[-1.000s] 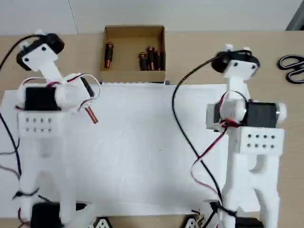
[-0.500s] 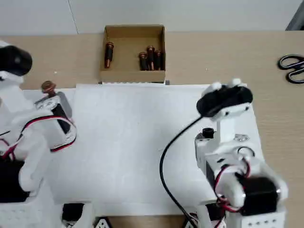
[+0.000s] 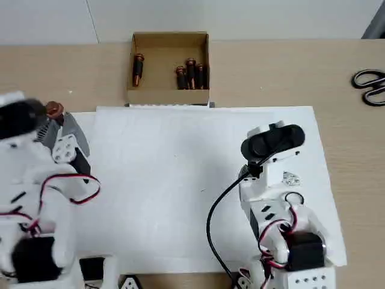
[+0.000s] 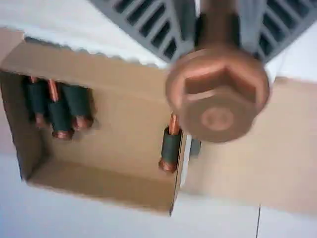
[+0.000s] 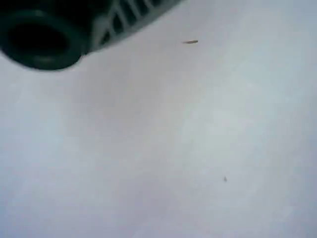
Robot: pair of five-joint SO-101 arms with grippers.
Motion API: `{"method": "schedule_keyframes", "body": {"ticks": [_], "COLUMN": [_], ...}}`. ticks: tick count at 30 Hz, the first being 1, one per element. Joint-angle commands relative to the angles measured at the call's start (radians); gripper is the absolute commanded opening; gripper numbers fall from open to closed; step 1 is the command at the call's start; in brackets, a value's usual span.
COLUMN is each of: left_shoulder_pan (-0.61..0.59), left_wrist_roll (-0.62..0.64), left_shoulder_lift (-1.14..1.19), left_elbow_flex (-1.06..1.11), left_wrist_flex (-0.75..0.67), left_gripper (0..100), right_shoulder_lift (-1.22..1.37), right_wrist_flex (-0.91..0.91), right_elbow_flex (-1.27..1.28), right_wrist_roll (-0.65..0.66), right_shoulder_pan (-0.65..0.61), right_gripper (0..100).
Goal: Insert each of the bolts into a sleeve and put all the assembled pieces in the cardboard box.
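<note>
My left gripper [image 3: 57, 117] is at the white sheet's left edge, shut on a copper bolt [image 3: 53, 109]. In the left wrist view the bolt's hexagonal head [image 4: 218, 94] sticks out between the grey ribbed fingers [image 4: 143, 22]. Beyond it lies the cardboard box [image 4: 99, 74]. The cardboard box [image 3: 170, 96] stands at the back of the table and holds several assembled pieces [image 3: 191, 73], plus one lying apart [image 3: 138, 68]. My right gripper [image 5: 64, 29] is shut on a black sleeve [image 5: 39, 42] just above the sheet. The right arm [image 3: 271, 144] is over the sheet's right side.
A white sheet [image 3: 180, 180] covers the middle of the wooden table [image 3: 271, 66]. Black scissors [image 3: 368, 86] lie at the far right edge. The arms' white bases and loose cables stand along the near edge.
Both arms have pulled back toward the near edge. The left arm swung away from the box to the left with the bolt, and the right arm folded down over the sheet.
</note>
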Motion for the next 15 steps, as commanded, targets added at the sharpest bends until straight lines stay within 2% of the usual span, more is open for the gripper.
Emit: {"method": "schedule_keyframes", "body": {"ticks": [1,5,15], "left_shoulder_pan": [-0.002,-0.002,0.0], "left_wrist_roll": [-0.029,-0.08,-0.043], "left_shoulder_lift": [-0.144,-0.301,-0.582], "left_elbow_flex": [0.226,0.435,0.69], "left_wrist_flex": [-0.203,-0.327,-0.356], "left_gripper": [1,1,1], "right_shoulder_lift": [-0.012,-0.012,-0.012], "right_wrist_flex": [-0.111,-0.252,-0.595], "right_elbow_flex": [0.044,0.121,0.354], "right_wrist_roll": [0.005,0.005,0.012], "right_shoulder_pan": [-0.001,-0.012,-0.245], "right_gripper": [0.3,0.3,0.3]}}
